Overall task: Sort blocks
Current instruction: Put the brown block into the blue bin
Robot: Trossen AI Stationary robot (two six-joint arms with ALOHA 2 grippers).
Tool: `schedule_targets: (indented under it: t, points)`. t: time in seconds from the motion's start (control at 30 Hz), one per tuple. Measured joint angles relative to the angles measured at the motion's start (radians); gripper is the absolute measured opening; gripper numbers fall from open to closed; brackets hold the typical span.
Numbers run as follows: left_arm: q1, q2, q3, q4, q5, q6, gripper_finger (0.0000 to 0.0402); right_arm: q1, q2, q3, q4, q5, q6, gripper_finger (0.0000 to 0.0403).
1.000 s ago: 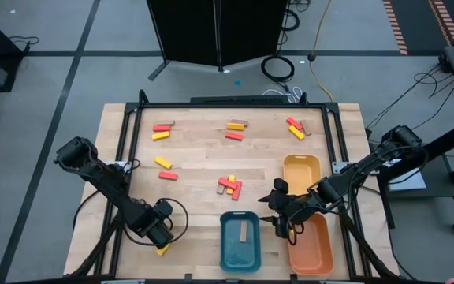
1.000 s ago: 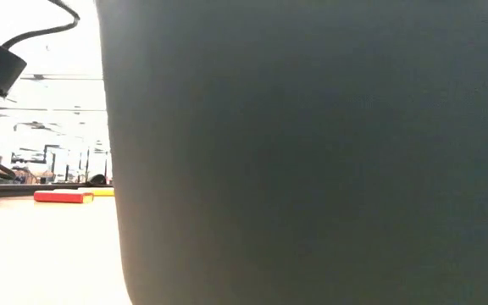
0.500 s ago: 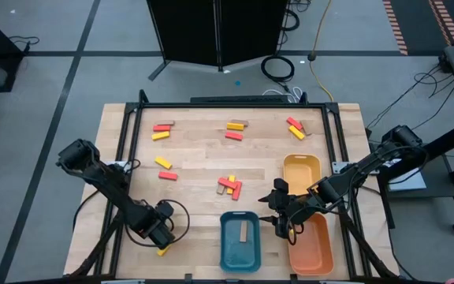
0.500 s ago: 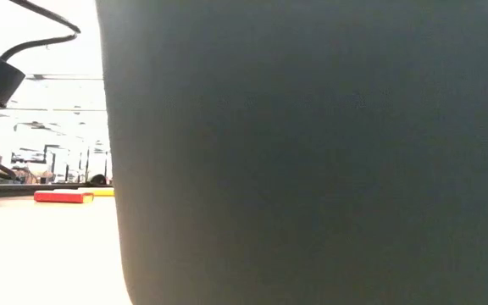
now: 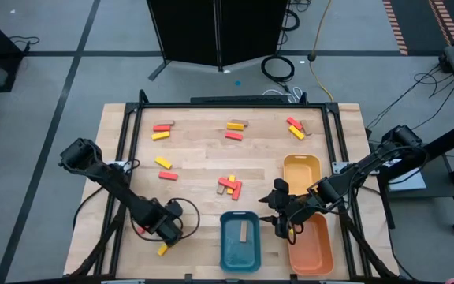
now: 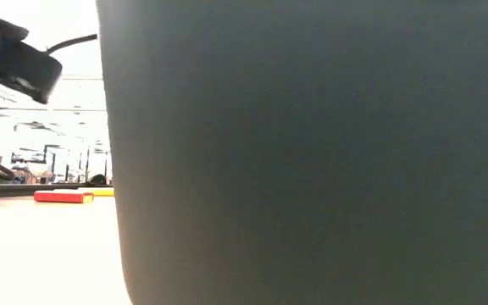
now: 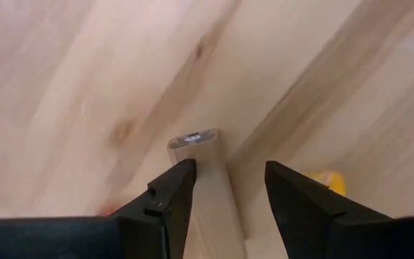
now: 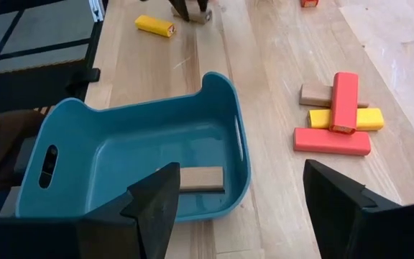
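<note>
Blocks: small rectangular bars in red, yellow and plain tan wood, lying in scattered clusters (image 5: 229, 185) across the table (image 5: 195, 150). One tan block (image 7: 205, 188) sits between the open left gripper (image 7: 225, 188) fingers, near the table's front-left. One yellow block (image 5: 162, 250) lies beside it. Another tan bar (image 8: 201, 178) rests in the blue tray (image 8: 85, 133). Right gripper (image 8: 239, 198), spread wide and apparently empty, hovers at that tray.

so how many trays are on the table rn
3, two near the front edge and one about mid-table: a blue tray front centre with one tan block inside, an orange tray to its right, and a yellow tray behind the orange one. None look hidden.
</note>
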State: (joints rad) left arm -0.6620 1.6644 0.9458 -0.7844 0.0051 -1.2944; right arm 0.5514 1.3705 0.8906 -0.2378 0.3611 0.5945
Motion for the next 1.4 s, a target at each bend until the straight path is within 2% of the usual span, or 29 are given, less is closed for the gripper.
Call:
schedule_targets:
  t: [0.2,0.63,1.27,1.4]
  points:
    - [0.042,-0.012,0.05,-0.061,-0.051,0.071,0.017,0.0,0.0,0.0,-0.008,0.0,0.031,0.0224]
    - [0.042,-0.011,0.058,-0.167,-0.054,0.043,0.017,0.0,0.0,0.0,-0.031,0.004,0.049,0.0224]
    - [0.03,0.028,0.057,-0.138,-0.04,0.046,0.017,0.0,0.0,0.0,-0.03,0.004,0.045,0.0224]
    - [0.03,0.028,0.003,-0.073,-0.021,0.044,0.017,0.0,0.0,0.0,-0.03,0.004,0.045,0.0224]
